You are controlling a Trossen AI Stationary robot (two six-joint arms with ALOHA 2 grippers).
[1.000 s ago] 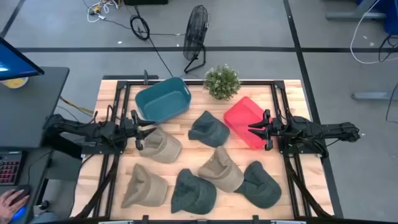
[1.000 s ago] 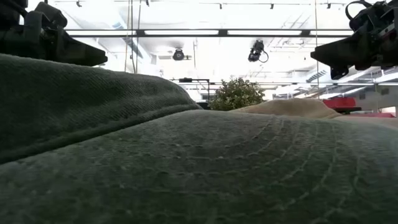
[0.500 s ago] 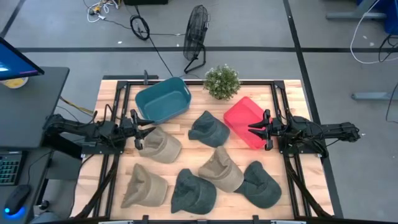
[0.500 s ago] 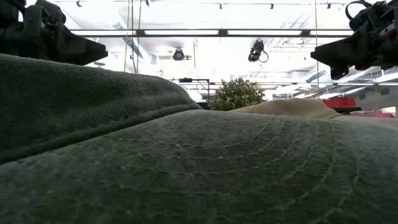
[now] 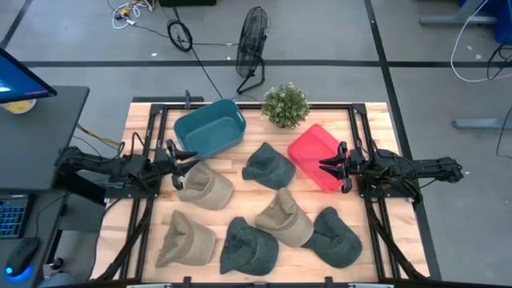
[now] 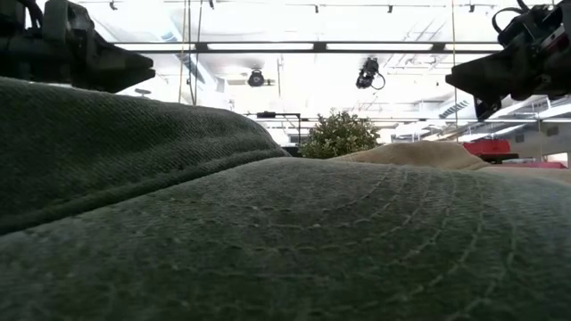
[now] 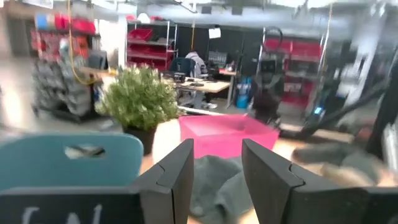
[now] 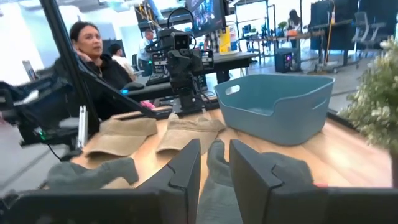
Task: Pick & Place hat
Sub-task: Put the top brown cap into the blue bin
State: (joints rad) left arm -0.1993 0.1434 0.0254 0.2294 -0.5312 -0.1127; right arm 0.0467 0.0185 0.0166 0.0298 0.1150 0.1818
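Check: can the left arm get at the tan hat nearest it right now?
Probably yes. The left tool hovers open right at the tan hat, with nothing between them; the blue bin sits off to the side.

Pale natural wood with a black frame for the table (image 5: 250,144). Teal-blue for the bin (image 5: 209,129) at the back left; bright red for the bin (image 5: 317,155) on the right, though pinker in the left wrist view (image 7: 227,133). Tan khaki for three hats: one (image 5: 205,186) near the left side, one (image 5: 185,239) at the front left, one (image 5: 284,218) in the middle. Dark grey-green for the other three: one (image 5: 268,166) at centre back, one (image 5: 248,245) at the front, one (image 5: 335,236) at the front right, with faint stitching lines up close (image 6: 294,250). Leafy green with pale flecks for the potted plant (image 5: 285,105). Black for the floor fan (image 5: 252,48) and both arms. Grey floor crossed by dark lines.
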